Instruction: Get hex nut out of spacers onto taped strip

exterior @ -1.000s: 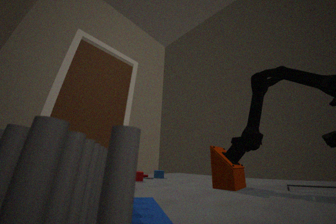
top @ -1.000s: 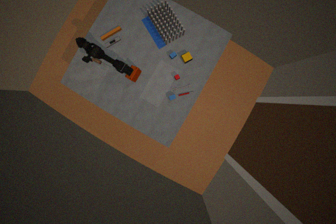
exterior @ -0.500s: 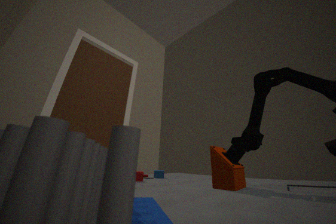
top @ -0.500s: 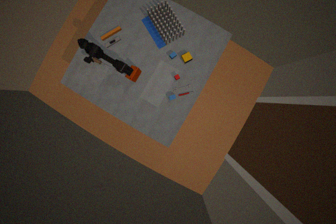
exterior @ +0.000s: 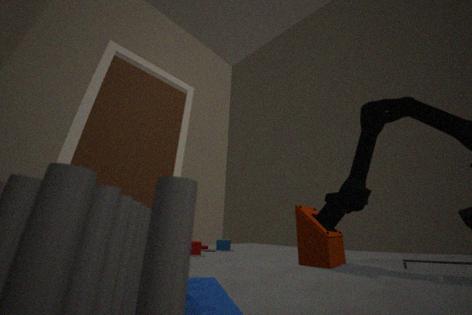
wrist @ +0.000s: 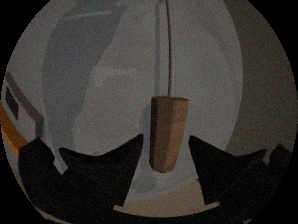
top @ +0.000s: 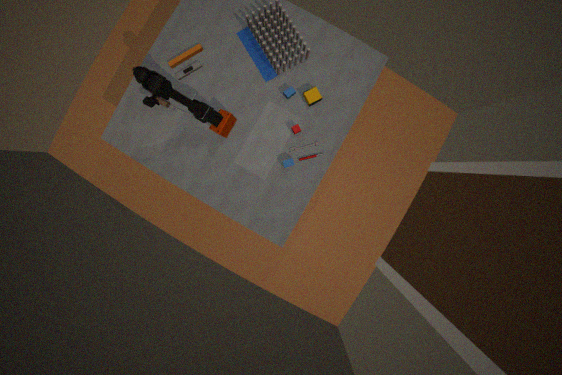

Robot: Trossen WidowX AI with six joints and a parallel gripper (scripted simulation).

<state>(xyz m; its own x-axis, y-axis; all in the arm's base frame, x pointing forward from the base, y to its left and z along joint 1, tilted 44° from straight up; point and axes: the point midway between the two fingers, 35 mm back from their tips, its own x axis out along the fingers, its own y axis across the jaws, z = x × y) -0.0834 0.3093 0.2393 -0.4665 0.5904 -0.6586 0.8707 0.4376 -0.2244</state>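
Arm reaching out from its orange base. Spacers standing in a block, blue strip lying along one side. Gripper hovering with fingers parted, gripping nothing. Wooden-handled tool showing between the fingers in the wrist view, its thin shaft pointing away. Orange bar lying near. Nut not showing; can't tell its spot.
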